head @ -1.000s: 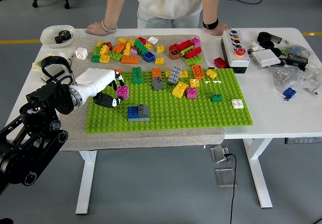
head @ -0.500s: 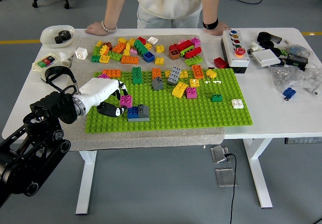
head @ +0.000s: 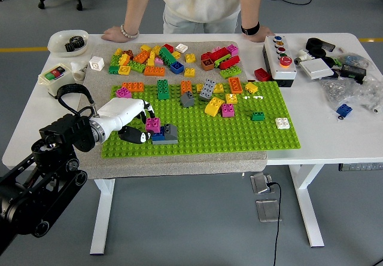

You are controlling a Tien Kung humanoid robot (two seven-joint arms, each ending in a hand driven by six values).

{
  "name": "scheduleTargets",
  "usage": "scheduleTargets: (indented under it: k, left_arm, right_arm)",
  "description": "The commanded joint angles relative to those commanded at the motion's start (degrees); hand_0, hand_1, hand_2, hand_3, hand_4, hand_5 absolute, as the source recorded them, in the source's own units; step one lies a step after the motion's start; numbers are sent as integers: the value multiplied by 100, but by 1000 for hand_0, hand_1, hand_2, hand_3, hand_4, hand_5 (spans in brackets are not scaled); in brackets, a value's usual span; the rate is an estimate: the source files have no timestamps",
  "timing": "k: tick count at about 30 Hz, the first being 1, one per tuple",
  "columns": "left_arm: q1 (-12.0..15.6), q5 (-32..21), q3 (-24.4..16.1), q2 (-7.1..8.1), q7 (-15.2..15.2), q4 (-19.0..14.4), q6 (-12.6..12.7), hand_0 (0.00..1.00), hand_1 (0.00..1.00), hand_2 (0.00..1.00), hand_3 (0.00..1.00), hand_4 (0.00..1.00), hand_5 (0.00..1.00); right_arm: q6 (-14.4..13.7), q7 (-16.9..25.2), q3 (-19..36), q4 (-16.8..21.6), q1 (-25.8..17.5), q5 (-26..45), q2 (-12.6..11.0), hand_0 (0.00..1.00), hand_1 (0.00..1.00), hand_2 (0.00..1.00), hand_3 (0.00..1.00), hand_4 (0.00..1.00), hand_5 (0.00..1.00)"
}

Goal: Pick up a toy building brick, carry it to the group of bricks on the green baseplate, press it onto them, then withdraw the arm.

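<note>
Near the front left corner of the green studded baseplate [head: 239, 131], the left robot hand [head: 139, 121] has its fingers closed around a small magenta plastic brick [head: 153, 124], holding it right over the blue and grey brick pair [head: 164, 134] sitting on the plate. Contact looks imminent, though whether the studs are lined up is impossible to tell from up here. That's the danger: press down off-grid and the magenta brick tips or skids off, or the blue and grey pair gets shoved sideways. Pull away with fingers not fully released, and the brick lifts straight back off. A person's hands [head: 115, 34] rest on the desk's [head: 335, 135] far edge.
</note>
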Motion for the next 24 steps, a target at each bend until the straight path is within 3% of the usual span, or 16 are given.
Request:
scheduleTargets:
  k: [11,24]
  left_arm:
    - [20,0,-22,-106,-7,91,77,662,628,571,562,460,261]
    - [40,0,-11,-124,-23,161,103,662,630,572,562,463,262]
  right_arm:
    - [0,2,-20,0,11,15,-2,740,640,692,561,814,498]
    - [-2,2,-27,0,17,28,1,740,642,692,561,814,498]
